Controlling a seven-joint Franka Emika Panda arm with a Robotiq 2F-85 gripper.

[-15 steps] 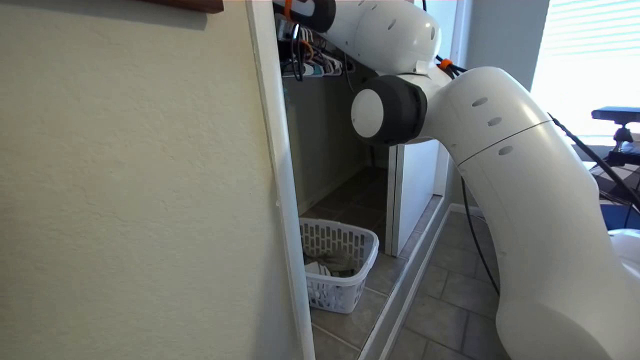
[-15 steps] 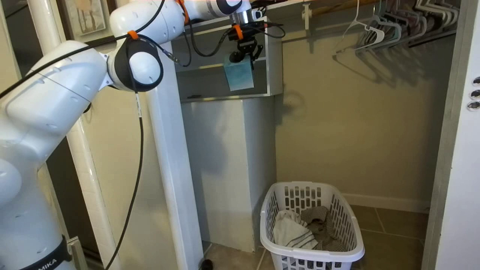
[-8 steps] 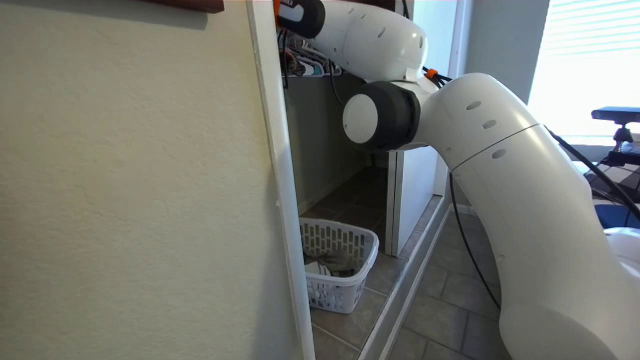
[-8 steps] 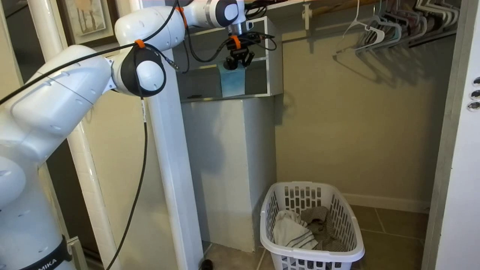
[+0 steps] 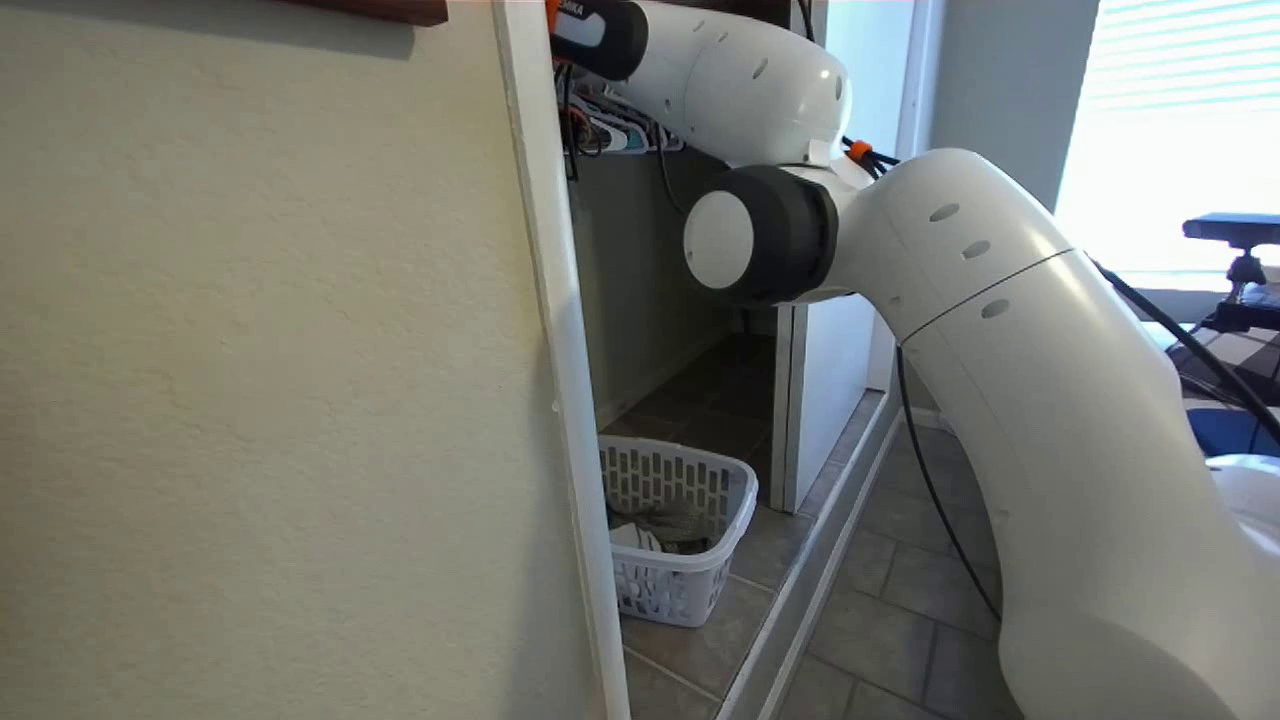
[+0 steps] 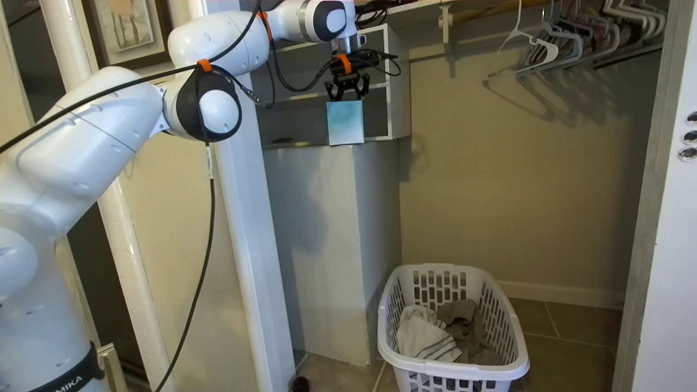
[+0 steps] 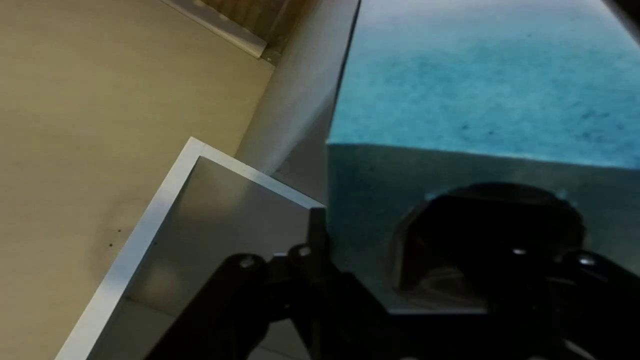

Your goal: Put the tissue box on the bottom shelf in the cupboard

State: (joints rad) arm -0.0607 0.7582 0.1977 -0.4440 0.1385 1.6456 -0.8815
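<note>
The teal-blue tissue box (image 6: 345, 123) stands nearly upright at the front of the cupboard's (image 6: 506, 179) bottom shelf (image 6: 305, 144), its lower end overlapping the shelf's front edge. Directly above it is my gripper (image 6: 347, 96), fingers spread apart. From the wrist view, one finger (image 7: 317, 235) lies just outside the left side of the box, while the other is dark against its oval opening. Whether that finger reaches inside cannot be made out. Neither box nor gripper shows in the exterior view where the door frame (image 5: 560, 330) blocks the line of sight.
A white side panel (image 6: 398, 98) bounds the shelf unit on the right, with another shelf above. Hangers (image 6: 577, 43) hang from a rail further right. On the floor below stands a white laundry basket (image 6: 454, 367) with cloths. Cables loop around the wrist.
Over the last second the arm has lowered the box and shifted left in an exterior view. Since half a second ago the fingers have spread and the box has swung more upright.
</note>
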